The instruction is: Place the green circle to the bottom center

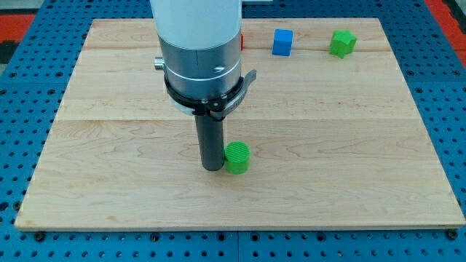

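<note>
The green circle (237,157), a short green cylinder, lies on the wooden board (109,145) a little below its middle. My tip (212,167) is the lower end of the dark rod. It stands right against the green circle's left side, touching it or nearly so. The arm's grey and white body (200,51) rises above the rod and hides part of the board's top middle.
A blue cube (282,42) and a green block of uneven shape (342,43) sit near the board's top edge at the view's right. A sliver of a red block (242,42) shows beside the arm's body. Blue perforated table surrounds the board.
</note>
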